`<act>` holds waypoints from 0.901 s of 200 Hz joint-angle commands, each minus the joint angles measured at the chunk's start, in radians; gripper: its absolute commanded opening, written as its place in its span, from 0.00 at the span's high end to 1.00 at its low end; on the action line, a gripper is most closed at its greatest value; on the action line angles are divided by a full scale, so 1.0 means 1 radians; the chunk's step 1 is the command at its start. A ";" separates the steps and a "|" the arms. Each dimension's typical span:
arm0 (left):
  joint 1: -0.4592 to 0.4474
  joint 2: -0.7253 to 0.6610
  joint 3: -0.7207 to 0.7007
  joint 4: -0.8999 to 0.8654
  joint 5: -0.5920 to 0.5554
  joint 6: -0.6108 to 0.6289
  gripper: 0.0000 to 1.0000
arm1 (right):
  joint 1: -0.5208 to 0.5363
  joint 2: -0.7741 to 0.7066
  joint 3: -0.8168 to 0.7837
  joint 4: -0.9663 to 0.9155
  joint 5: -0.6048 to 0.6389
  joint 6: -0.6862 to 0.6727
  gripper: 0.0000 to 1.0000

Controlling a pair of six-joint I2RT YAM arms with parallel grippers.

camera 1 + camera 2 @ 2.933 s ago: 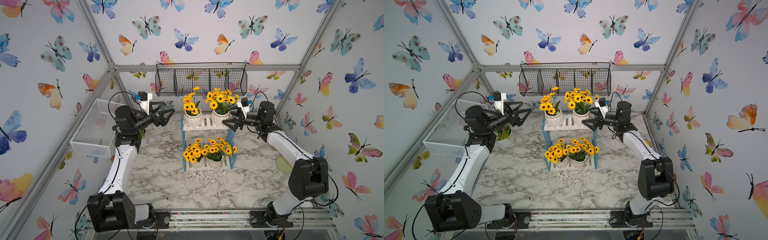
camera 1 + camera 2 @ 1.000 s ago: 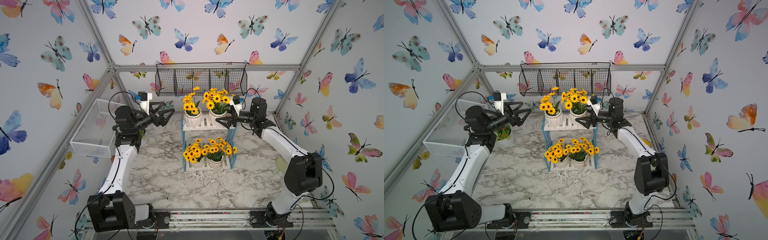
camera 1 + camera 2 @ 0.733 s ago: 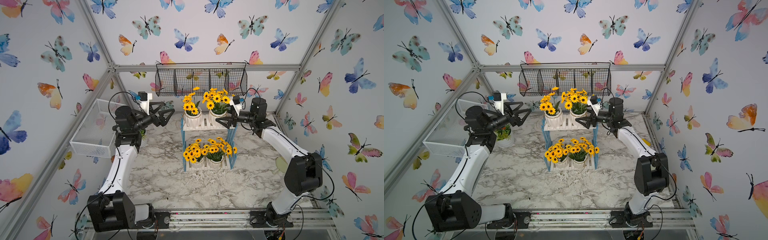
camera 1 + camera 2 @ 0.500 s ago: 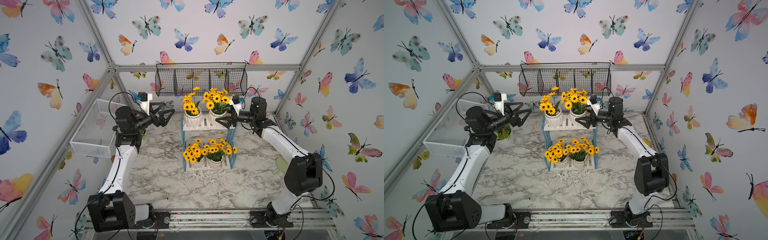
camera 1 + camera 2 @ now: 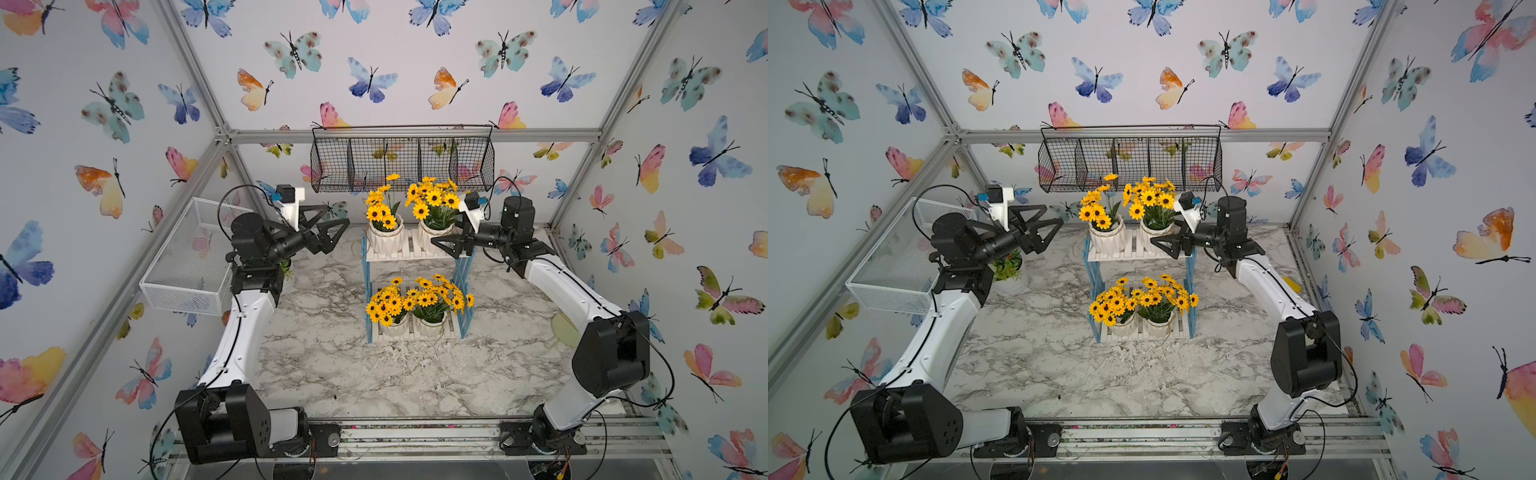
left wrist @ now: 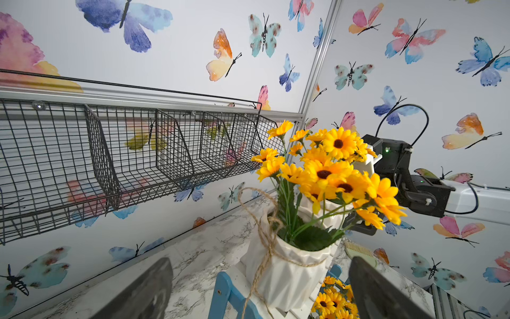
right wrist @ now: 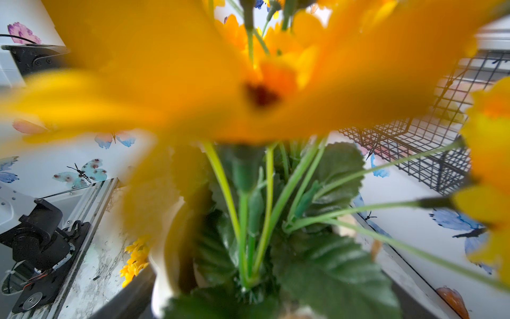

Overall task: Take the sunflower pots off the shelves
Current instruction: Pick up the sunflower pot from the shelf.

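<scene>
Straddling a top-shelf sunflower pot (image 5: 428, 232), the right hand (image 5: 448, 235) gapes wide — the left hand (image 5: 337, 216), too, nearby

The marble table (image 5: 332, 374) bears the shelves (image 5: 366, 270); each tier holds two sunflower pots (image 5: 384, 242).

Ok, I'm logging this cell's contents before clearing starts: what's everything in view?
sunflower pots: four, white with yellow blooms, two on each tier
shelves: one, white boards, light blue sides, mid-table
black wire basket: one, on the back wall
white mesh basket: one, on the wall beside the left arm
leafy pot: one, white, green leaves, behind the left arm
pale green item: one, kind unclear, near the right arm
table: one, grey-veined marble
left gripper: one, black, open, beside the upper tier
right gripper: one, black, open, a finger either side of an upper pot
</scene>
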 commanded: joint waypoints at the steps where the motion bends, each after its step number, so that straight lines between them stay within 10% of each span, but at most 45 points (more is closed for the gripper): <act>1: 0.003 -0.031 -0.004 0.024 -0.008 -0.005 0.01 | 0.008 -0.036 -0.035 0.013 0.015 0.033 0.96; 180: 0.003 -0.041 -0.011 0.045 -0.011 -0.017 0.01 | 0.034 -0.188 -0.083 0.112 0.043 0.090 0.96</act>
